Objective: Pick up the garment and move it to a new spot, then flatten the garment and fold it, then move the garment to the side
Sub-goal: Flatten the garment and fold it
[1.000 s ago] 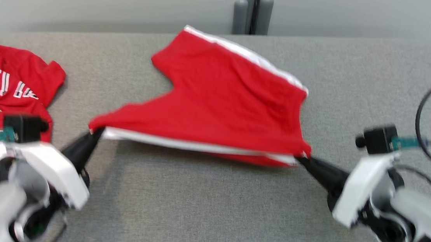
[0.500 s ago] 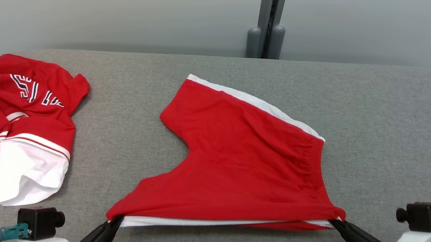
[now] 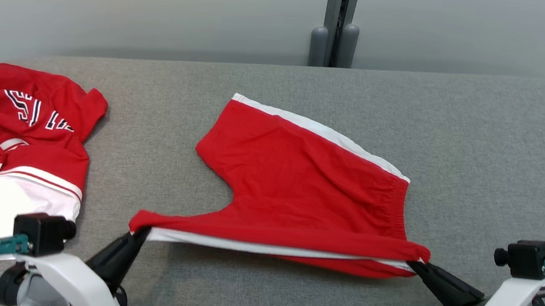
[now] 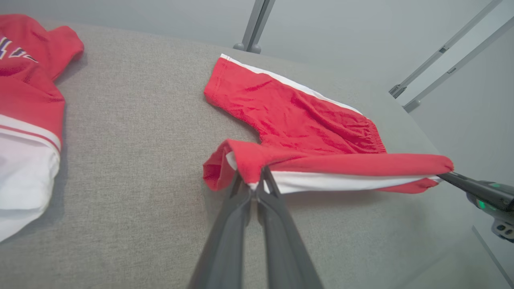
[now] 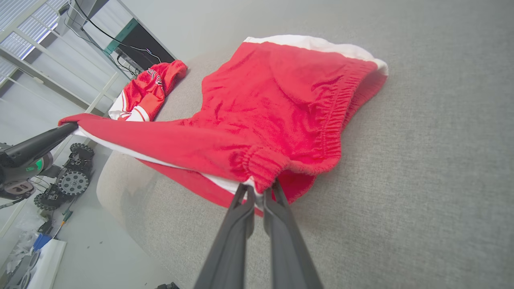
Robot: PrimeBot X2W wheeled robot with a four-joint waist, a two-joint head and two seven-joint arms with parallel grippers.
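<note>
Our left claw and right claw each pinched a near corner of the red, white-striped fabric shorts, stretched over the grey worktop; we judged folding underway.

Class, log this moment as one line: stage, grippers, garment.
stage: folding | left gripper: shut on red shorts | right gripper: shut on red shorts | near edge lifted taut, rest on table

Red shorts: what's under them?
The red shorts have their near edge held up by left pincer and right pincer: grey surface shows beneath. Farther back they lie flat, hiding the rest.
</note>
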